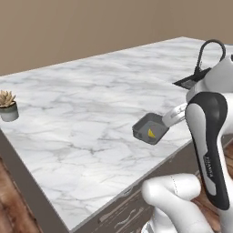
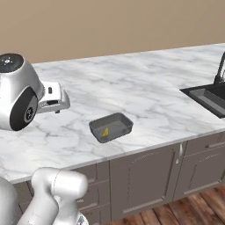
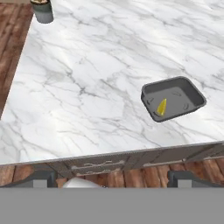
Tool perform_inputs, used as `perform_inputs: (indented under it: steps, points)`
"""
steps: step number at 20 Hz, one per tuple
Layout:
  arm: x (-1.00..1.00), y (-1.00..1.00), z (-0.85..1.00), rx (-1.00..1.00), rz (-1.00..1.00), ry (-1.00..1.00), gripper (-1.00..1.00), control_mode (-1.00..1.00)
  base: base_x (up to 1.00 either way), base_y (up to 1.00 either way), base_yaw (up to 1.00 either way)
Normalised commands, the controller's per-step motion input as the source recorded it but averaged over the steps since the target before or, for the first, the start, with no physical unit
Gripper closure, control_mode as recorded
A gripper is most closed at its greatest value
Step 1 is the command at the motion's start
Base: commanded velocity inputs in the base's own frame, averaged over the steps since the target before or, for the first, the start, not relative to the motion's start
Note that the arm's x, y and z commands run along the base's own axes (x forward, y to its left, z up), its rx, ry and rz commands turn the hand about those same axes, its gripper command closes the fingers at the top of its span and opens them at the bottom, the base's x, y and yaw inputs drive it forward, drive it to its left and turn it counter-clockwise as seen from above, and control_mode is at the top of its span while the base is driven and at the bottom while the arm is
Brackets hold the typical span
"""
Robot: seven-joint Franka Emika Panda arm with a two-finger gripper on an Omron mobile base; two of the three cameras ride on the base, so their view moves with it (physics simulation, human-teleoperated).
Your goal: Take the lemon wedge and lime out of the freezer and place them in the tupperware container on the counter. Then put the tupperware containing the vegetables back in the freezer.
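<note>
The dark grey tupperware container (image 3: 192, 90) (image 1: 138, 129) (image 2: 108, 118) stands on the marbled counter (image 3: 87, 78) (image 2: 145, 88) near its front edge. Inside it lies the small yellow lemon wedge (image 3: 162, 106) (image 1: 151, 133) (image 2: 105, 132). My gripper (image 3: 113, 178) (image 2: 56, 103) is open and holds nothing. It hangs above the counter's front edge, up and to the left of the tub in the right base view. Its two dark fingertips (image 3: 41, 177) stand wide apart in the hand view. The lime and the freezer are out of view.
A small grey pot with a succulent (image 1: 8, 107) (image 3: 42, 11) sits at the counter's far left corner. A black sink (image 2: 208, 99) with a dark tap (image 1: 211, 45) lies to the right. Grey drawers (image 2: 145, 180) run below the counter, over a wooden floor.
</note>
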Motion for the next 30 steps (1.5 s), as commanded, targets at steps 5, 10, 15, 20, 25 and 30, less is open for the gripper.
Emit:
perform_inputs:
  steps: [5,10,15,20,25,30]
  points:
    - [0.0,0.0,0.0,0.0,0.0,0.01,-1.0,-1.0,0.0,0.0,0.0]
    - [-0.15,0.0,0.0,0.0,0.0,0.0,-1.0,1.0,-0.4,0.0,0.0]
    - [0.0,0.0,0.0,0.0,0.0,0.0,-1.0,1.0,-1.0,0.0,0.03]
    - [0.0,0.0,0.0,0.0,0.0,0.0,-1.0,1.0,-0.74,0.46,0.51]
    - [0.0,0.0,0.0,0.0,0.0,0.0,-1.0,1.0,-0.48,0.78,0.94]
    - [0.0,0.0,0.0,0.0,0.0,0.0,-1.0,1.0,-0.35,0.38,1.0]
